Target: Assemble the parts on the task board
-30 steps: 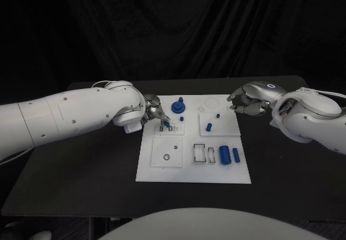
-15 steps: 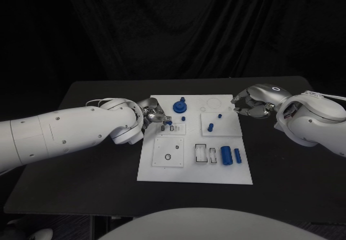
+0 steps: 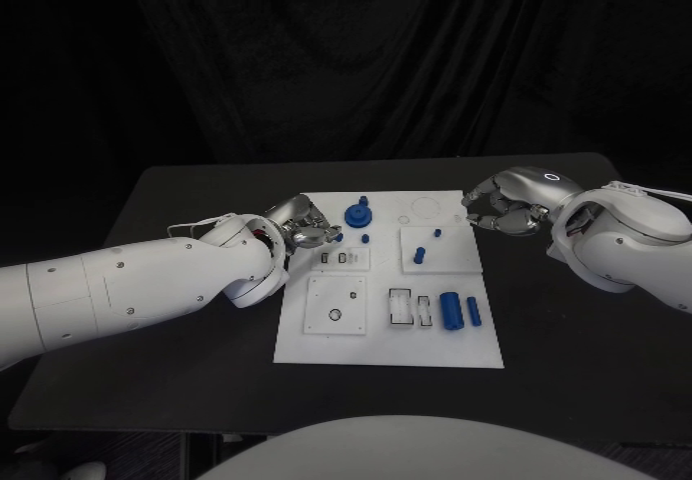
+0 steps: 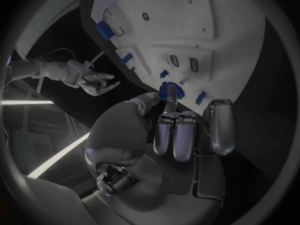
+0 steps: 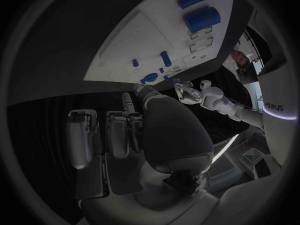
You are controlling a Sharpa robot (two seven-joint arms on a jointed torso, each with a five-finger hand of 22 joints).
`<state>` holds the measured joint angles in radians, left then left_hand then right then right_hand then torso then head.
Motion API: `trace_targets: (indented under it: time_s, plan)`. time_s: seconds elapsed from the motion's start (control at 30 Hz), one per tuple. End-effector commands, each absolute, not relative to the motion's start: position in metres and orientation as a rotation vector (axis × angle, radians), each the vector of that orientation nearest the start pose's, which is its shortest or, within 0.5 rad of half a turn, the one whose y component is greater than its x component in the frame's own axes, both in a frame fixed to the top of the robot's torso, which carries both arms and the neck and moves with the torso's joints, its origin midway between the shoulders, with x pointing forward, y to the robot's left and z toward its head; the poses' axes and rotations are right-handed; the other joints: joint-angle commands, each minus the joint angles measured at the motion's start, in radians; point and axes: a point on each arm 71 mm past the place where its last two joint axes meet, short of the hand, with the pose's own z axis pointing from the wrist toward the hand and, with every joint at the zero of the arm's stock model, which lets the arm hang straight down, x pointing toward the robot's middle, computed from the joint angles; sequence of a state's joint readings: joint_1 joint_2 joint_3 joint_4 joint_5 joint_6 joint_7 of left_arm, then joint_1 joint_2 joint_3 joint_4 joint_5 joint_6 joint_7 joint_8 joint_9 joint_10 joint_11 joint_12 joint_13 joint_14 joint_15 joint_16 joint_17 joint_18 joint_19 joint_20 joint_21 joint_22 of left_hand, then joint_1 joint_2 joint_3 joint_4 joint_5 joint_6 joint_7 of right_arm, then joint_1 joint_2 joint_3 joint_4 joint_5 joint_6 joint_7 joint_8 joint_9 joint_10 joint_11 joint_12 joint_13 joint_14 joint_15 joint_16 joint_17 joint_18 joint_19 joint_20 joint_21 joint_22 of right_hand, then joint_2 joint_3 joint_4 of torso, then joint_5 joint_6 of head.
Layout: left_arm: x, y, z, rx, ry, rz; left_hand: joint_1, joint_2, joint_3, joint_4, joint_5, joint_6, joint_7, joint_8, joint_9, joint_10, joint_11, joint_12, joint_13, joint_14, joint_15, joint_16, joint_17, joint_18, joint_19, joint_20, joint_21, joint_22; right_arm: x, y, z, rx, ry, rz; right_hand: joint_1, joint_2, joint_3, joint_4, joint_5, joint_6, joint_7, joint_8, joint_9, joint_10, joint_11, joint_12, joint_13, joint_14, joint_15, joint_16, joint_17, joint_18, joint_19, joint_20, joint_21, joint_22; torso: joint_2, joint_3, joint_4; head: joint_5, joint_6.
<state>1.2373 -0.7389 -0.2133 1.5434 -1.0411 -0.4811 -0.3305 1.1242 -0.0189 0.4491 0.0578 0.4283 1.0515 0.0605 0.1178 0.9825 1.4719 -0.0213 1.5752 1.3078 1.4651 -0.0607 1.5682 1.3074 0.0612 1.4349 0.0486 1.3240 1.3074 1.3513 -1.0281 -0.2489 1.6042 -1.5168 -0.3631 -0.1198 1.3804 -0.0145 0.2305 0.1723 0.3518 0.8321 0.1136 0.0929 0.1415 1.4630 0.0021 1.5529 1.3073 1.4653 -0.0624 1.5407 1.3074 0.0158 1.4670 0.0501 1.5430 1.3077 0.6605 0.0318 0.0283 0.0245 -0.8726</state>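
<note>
Head view: the left hand (image 3: 303, 228) is hovering at the task board (image 3: 387, 340)'s left edge, possibly pinching a small blue part (image 3: 336, 238) (cannot tell); the right hand (image 3: 500, 210) is sitting curled, holding nothing; left wrist view: fingers (image 4: 175, 132) are lying close together near the blue disc (image 4: 170, 91)

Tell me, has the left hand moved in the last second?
Yes. The left hand has drawn up and back from the small slots it hung over, toward the far left corner of the board.
</note>
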Motion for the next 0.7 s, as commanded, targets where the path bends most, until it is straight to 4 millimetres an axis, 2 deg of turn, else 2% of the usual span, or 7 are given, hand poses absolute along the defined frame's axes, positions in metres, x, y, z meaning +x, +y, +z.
trace_targets:
  time_s: [0.03, 0.13, 0.2, 0.37, 0.7]
  plan:
    - [0.467, 0.165, -0.232, -0.311, 1.828, -0.668, -0.005, 0.007, 0.014, -0.008, -0.002, 0.001, -0.009, 0.006, 0.0, 0.099, 0.003, -0.004, 0.263, 0.106, -0.004, 0.003, 0.263, -0.002, -0.001, -0.001, 0.003, 0.185, 0.464, -0.272, -0.179, -0.204, 1.654, 0.448, -0.003, 0.003, 0.006, 0.0, 0.003, 0.007, -0.003, -0.006, -0.002, 0.085, 0.006, -0.004, 0.231, 0.093, 0.006, -0.005, 0.212, -0.006, 0.083, 0.005, -0.004, 0.25, -0.002, -0.0001, -0.0017, 0.003, 0.0]
    - [0.466, 0.165, -0.236, -0.309, 1.846, -0.662, -0.005, 0.008, 0.014, -0.007, -0.003, 0.002, -0.009, 0.007, 0.0, 0.099, 0.003, -0.004, 0.263, 0.106, -0.005, 0.003, 0.263, -0.003, 0.0, -0.001, 0.005, 0.186, 0.464, -0.272, -0.179, -0.204, 1.654, 0.448, -0.003, 0.003, 0.006, 0.0, 0.003, 0.007, -0.003, -0.006, -0.002, 0.085, 0.006, -0.004, 0.231, 0.093, 0.006, -0.005, 0.212, -0.006, 0.083, 0.005, -0.004, 0.25, 0.0, -0.0007, -0.0011, 0.004, 0.0]
    - [0.465, 0.165, -0.238, -0.308, 1.857, -0.659, -0.005, 0.008, 0.014, -0.007, -0.003, 0.002, -0.009, 0.007, 0.0, 0.099, 0.003, -0.004, 0.263, 0.106, -0.005, 0.003, 0.263, -0.003, 0.0, -0.001, 0.005, 0.186, 0.464, -0.272, -0.179, -0.204, 1.653, 0.449, -0.003, 0.003, 0.006, 0.0, 0.003, 0.007, -0.003, -0.006, -0.002, 0.085, 0.006, -0.004, 0.231, 0.093, 0.006, -0.005, 0.212, -0.006, 0.083, 0.005, -0.004, 0.25, 0.0, 0.0007, -0.0039, 0.008, 0.0]
    - [0.463, 0.164, -0.243, -0.305, 1.887, -0.652, -0.005, 0.008, 0.015, -0.007, -0.004, 0.002, -0.009, 0.007, 0.001, 0.099, 0.002, -0.004, 0.263, 0.106, -0.005, 0.003, 0.263, -0.002, 0.0, -0.001, 0.004, 0.185, 0.464, -0.272, -0.18, -0.205, 1.654, 0.449, -0.004, 0.002, 0.006, 0.0, 0.004, 0.007, -0.003, -0.006, -0.002, 0.085, 0.007, -0.004, 0.231, 0.093, 0.006, -0.006, 0.211, -0.006, 0.083, 0.005, -0.005, 0.25, -0.001, 0.0027, -0.0022, 0.007, 0.0]
    - [0.458, 0.162, -0.25, -0.305, 1.923, -0.646, -0.007, 0.008, 0.015, -0.004, -0.006, 0.003, -0.009, 0.008, 0.002, 0.099, 0.002, -0.004, 0.263, 0.106, -0.005, 0.003, 0.263, -0.003, 0.002, -0.002, 0.007, 0.186, 0.464, -0.271, -0.18, -0.206, 1.657, 0.449, -0.004, 0.002, 0.006, 0.0, 0.004, 0.007, -0.003, -0.006, -0.002, 0.085, 0.007, -0.004, 0.231, 0.093, 0.006, -0.006, 0.211, -0.006, 0.083, 0.005, -0.005, 0.25, 0.001, 0.0016, -0.0009, 0.009, 0.0]
